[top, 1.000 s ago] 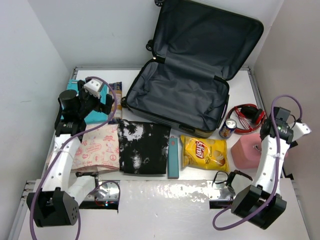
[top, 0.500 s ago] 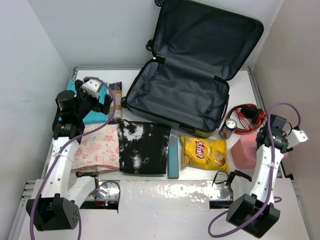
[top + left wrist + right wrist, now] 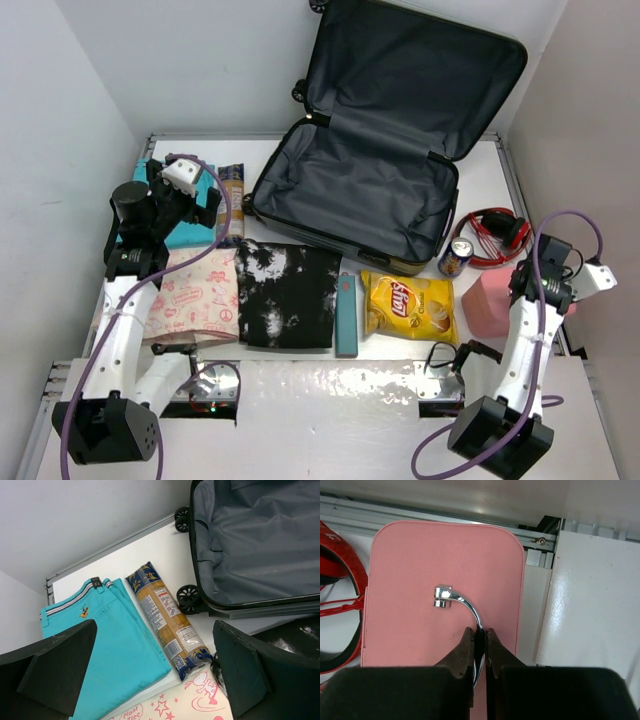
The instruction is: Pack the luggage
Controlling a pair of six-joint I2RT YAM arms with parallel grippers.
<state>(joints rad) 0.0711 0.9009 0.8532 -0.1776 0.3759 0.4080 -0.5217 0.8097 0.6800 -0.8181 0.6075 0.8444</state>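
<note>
The luggage point(image 3: 370, 190) lies open at the back middle, its dark grey lining showing and its lid leaning on the wall; it also shows in the left wrist view point(image 3: 255, 545). My left gripper point(image 3: 155, 670) is open and empty above the teal trousers point(image 3: 110, 645) and the pasta pack point(image 3: 165, 620), left of the luggage. My right gripper point(image 3: 480, 635) is shut on the chrome handle point(image 3: 462, 600) of a pink box point(image 3: 420, 555) that stands at the right edge of the table point(image 3: 490, 305).
Red headphones point(image 3: 495, 232) and a drink can point(image 3: 456, 257) sit by the luggage's right corner. In front of it lie a yellow chips bag point(image 3: 408, 305), a slim teal box point(image 3: 346, 315), a black-and-white shirt point(image 3: 285, 295) and a pink printed cloth point(image 3: 195, 300).
My right arm has shifted slightly nearer and to the left over the pink box. My left gripper has drifted a little back and left over the trousers.
</note>
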